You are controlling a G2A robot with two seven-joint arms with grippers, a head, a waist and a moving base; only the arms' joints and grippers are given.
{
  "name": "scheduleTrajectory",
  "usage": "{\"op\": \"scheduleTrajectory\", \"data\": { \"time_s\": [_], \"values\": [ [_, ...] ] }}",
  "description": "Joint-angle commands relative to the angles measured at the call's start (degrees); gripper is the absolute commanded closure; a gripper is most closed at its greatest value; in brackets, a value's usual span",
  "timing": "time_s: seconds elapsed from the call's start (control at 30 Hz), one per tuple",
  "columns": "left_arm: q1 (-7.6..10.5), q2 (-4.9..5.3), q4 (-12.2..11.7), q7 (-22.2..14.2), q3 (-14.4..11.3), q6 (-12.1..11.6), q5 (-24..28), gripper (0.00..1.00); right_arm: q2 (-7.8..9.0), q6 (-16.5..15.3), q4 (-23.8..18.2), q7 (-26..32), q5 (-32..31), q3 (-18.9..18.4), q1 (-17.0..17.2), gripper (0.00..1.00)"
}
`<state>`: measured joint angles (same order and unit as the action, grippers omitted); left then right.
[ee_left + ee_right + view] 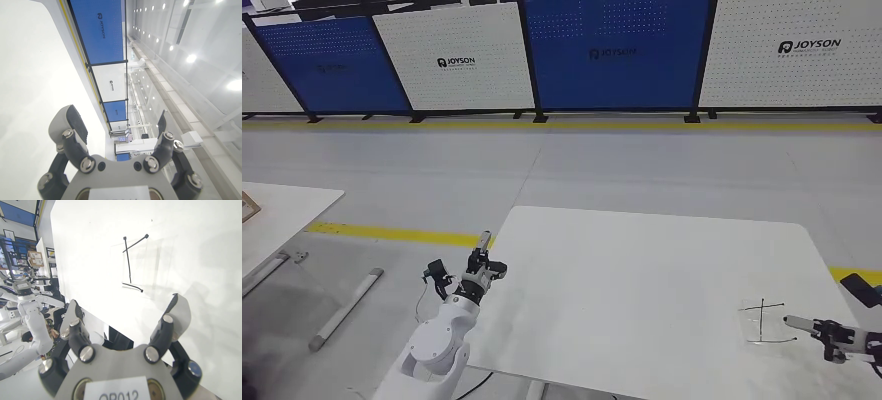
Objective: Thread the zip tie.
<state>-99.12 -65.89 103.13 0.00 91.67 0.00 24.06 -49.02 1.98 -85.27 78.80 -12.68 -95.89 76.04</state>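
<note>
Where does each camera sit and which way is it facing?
Top view: above the arms, looking down on the table; shows left gripper and right gripper.
Left wrist view: faces along the table edge toward partition panels and ceiling; own open fingers.
Right wrist view: faces across the table at three zip ties; own open fingers.
Shared: top and right wrist both show the zip ties.

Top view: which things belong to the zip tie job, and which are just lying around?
Job: three black zip ties on the white table; right gripper beside them, open; left gripper at the opposite edge, open.
Lying about: second table off to the side; blue and white panels behind.
</note>
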Motion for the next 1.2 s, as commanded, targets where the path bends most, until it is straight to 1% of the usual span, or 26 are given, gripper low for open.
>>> {"op": "scheduleTrajectory", "data": {
  "time_s": [0.0,0.5,0.57,0.6,0.67,0.7,0.8,0.93,1.17],
  "values": [
    [0.0,0.0,0.0,0.0,0.0,0.0,0.0,0.0,0.0,0.0,0.0,0.0,0.0,0.0,0.0,0.0],
    [0.0,0.0,0.0,0.0,0.0,0.0,0.0,0.0,0.0,0.0,0.0,0.0,0.0,0.0,0.0,0.0],
    [0.0,0.0,0.0,0.0,0.0,0.0,0.0,0.0,-0.02,-0.61,0.29,0.84,0.67,0.7,0.13,0.0],
    [0.0,0.0,0.0,0.0,0.0,0.0,0.0,0.0,0.04,-0.22,1.23,0.84,1.25,0.8,-0.46,0.0],
    [0.0,0.0,0.0,0.0,0.0,0.0,0.0,0.0,0.3,1.25,1.83,0.84,-0.57,1.36,-1.56,0.0],
    [0.0,0.0,0.0,0.0,0.0,0.0,0.0,0.0,0.39,3.07,1.83,0.82,-1.98,1.9,-2.28,0.0],
    [0.0,0.0,0.0,0.0,0.0,0.0,0.0,0.0,0.63,4.85,1.68,0.84,-3.69,3.89,-3.49,0.0],
    [0.0,0.0,0.0,0.0,0.0,0.0,0.0,0.0,0.96,4.54,2.09,0.84,-3.71,5.98,-4.23,0.0],
    [0.0,0.0,0.0,0.0,0.0,0.0,0.0,0.0,0.96,4.54,2.09,0.84,-3.71,5.98,-4.23,0.0]
  ]
}}
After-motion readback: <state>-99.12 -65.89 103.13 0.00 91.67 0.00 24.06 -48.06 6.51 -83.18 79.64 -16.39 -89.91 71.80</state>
